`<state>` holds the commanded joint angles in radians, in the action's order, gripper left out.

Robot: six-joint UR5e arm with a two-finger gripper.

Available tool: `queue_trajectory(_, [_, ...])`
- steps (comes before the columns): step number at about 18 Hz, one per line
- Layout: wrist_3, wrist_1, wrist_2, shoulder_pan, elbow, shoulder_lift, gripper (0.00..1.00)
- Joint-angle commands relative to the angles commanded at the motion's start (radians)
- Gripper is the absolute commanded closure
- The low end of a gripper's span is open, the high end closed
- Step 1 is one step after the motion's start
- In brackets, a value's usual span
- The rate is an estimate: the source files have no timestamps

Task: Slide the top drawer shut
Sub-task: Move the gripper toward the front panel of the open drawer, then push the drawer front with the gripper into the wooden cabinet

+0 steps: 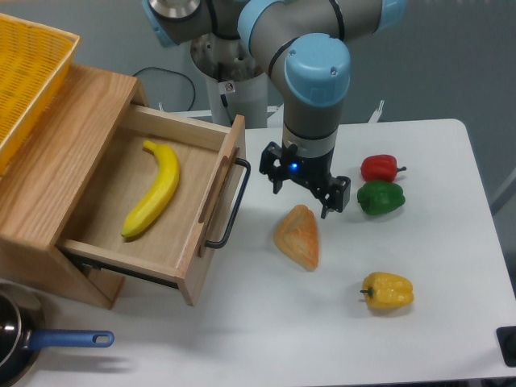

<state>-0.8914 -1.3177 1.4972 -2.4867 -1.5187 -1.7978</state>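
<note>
The top drawer [153, 201] of light oak stands pulled far out of the wooden cabinet [56, 153]. Its front panel [216, 205] carries a long black bar handle [234, 205]. A yellow banana [155, 188] lies inside it. My gripper [305, 193] hangs over the table to the right of the handle, apart from it, high above the bread. Its two fingers are spread wide with nothing between them, so it is open.
A wedge of bread [298, 236] lies under the gripper. Red pepper [380, 168], green pepper [380, 197] and yellow pepper [388, 291] sit to the right. A yellow basket [24, 72] rests on the cabinet. A blue-handled pan [24, 345] is at the front left.
</note>
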Motion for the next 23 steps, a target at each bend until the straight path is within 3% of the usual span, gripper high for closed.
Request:
queue_trajectory(5, [0.064,-0.025,-0.057,0.006,0.002,0.002,0.00])
queue_trajectory(23, [0.132,-0.058,-0.060,0.087,-0.003,0.012,0.00])
